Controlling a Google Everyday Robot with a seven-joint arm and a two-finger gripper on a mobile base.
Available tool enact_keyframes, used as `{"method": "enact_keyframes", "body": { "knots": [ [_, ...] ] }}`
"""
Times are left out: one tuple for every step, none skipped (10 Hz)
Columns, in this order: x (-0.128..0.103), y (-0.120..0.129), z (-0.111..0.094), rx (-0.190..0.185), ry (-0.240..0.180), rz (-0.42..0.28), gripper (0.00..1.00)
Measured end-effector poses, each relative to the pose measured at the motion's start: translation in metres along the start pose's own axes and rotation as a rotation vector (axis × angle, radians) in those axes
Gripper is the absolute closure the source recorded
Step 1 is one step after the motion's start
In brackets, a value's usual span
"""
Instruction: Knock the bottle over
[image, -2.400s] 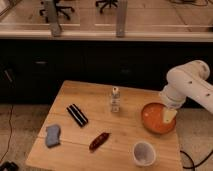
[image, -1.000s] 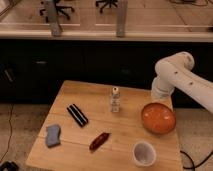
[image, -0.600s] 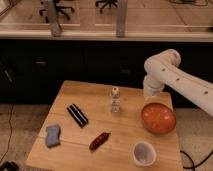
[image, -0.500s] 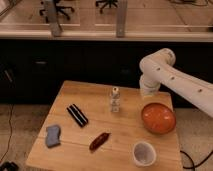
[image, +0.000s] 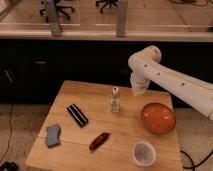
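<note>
– Six things on the wooden desk (image: 125, 131), near edge to far?
– Yes. Nearest stands a translucent white cup (image: 144, 153), upright, near the right front corner. Left of it lies a small red-brown item (image: 99, 141), and further left a blue cloth (image: 52, 135). Behind the cup sits an orange bowl (image: 158, 118). A black bar (image: 77, 114) lies at a slant on the left half.
– And the bottle?
– The bottle (image: 115, 99) stands upright near the middle of the desk, toward the far edge, between the black bar and the bowl and touching neither.
– Where is the pincer?
– The pincer (image: 137, 92) hangs at the end of the white arm (image: 165, 80), just right of the bottle and about level with its cap. Its fingers are closed to a narrow gap, and they stay apart from the bottle.
– What lies beyond?
– Dark cabinets (image: 60, 60) run behind the desk, a pale ledge (image: 100, 34) tops them, and office chairs (image: 62, 6) stand further back.
– What differs from earlier?
– The arm has swung leftward from above the bowl to beside the bottle, and the pincer has closed. The bottle remains standing, and the other things on the desk have not moved.
</note>
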Motion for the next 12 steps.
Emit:
{"method": "enact_keyframes", "body": {
  "knots": [
    [-0.005, -0.004, 0.003, -0.005, -0.001, -0.011, 0.98],
    [-0.010, -0.008, 0.007, -0.012, 0.002, -0.024, 0.98],
    [-0.014, -0.011, 0.011, -0.020, 0.007, -0.035, 0.98],
    [-0.022, -0.015, 0.014, -0.026, 0.007, -0.051, 0.98],
    [-0.029, -0.018, 0.017, -0.033, 0.008, -0.068, 0.98],
    [-0.031, -0.018, 0.018, -0.037, 0.009, -0.075, 0.98],
    [-0.031, -0.017, 0.021, -0.042, 0.011, -0.078, 0.98],
    [-0.037, -0.017, 0.023, -0.045, 0.011, -0.092, 0.98],
    [-0.042, -0.018, 0.024, -0.046, 0.011, -0.097, 0.98],
    [-0.051, -0.020, 0.025, -0.047, 0.011, -0.105, 0.98],
    [-0.053, -0.020, 0.027, -0.048, 0.011, -0.110, 0.98],
    [-0.051, -0.020, 0.028, -0.049, 0.010, -0.115, 0.98]
  ]
}}
